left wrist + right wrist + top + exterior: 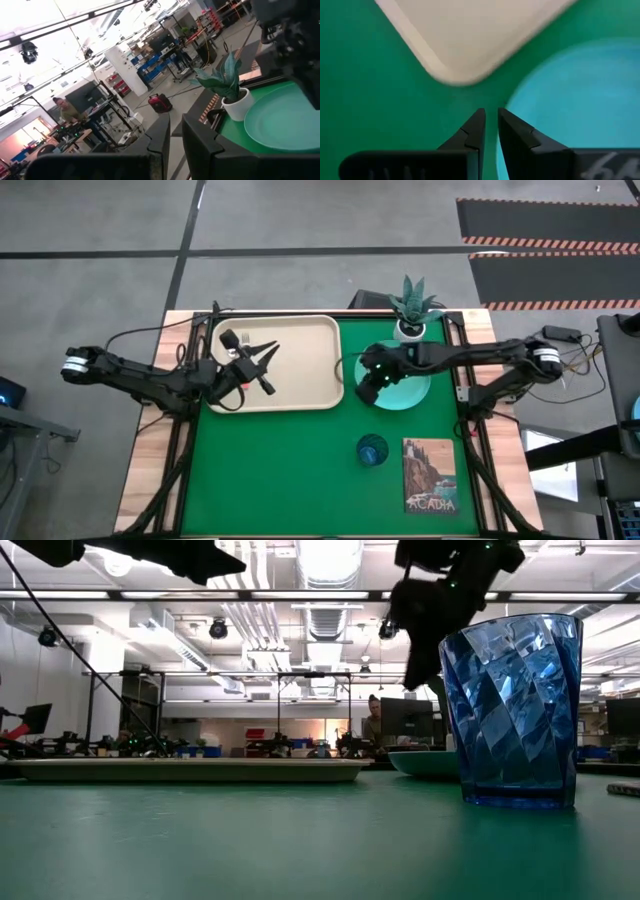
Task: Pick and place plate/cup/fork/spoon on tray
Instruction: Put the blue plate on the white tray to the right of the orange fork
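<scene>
- Right pincer [490, 122] is hovering at the plate's [410, 388] edge nearest the tray [310, 365], fingers nearly shut, empty — likely lining up a rim grip.
- Left pincer [262, 365] is waiting over the tray, narrowly parted, holding nothing.
- Cup [372, 450] is standing on the desk [290, 470] — untouched.

A white pot with a green plant [411, 310] stands at the green mat's [290, 470] far edge; an "Acadia" picture card [430, 475] lies near its front right corner.
</scene>
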You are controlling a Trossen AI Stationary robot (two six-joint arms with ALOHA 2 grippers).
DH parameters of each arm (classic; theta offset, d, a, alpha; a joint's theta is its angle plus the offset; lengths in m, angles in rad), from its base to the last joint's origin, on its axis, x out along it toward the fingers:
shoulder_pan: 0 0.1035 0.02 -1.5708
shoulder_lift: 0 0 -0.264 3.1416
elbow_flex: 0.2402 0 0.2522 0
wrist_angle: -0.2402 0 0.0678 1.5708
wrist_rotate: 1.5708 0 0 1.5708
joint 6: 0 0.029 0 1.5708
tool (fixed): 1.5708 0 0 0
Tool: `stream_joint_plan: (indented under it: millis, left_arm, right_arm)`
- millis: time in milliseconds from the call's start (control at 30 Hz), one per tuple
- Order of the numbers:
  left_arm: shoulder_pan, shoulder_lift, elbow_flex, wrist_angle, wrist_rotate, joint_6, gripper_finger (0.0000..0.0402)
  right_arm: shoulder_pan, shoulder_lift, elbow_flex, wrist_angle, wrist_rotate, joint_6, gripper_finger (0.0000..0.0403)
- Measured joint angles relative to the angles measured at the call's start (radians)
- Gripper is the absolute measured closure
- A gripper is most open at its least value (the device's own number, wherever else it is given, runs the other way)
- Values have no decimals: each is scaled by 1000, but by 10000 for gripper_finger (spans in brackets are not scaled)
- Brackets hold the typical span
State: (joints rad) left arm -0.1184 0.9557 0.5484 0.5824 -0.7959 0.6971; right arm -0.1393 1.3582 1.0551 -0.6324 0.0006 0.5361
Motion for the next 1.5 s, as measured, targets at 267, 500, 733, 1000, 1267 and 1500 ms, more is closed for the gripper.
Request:
stream_joint_plan:
  millis: [267,500,733,1000,1267,1500]
  left_arm:
    - [0,1,0,-1,0,0,368]
    - [0,1,0,-1,0,0,368]
    - [0,1,0,-2,0,0,368]
    - [0,1,0,-2,0,0,368]
    - [0,1,0,-8,0,-1,368]
    - [0,1,0,-8,0,-1,368]
  right_arm:
    - [37,133,73,-98,0,82,358]
    - [37,218,129,-150,21,88,312]
    - [37,274,149,-166,46,100,247]
    - [37,314,147,-167,48,110,206]
    - [37,370,147,-161,53,111,202]
    - [37,376,146,-152,52,128,225]
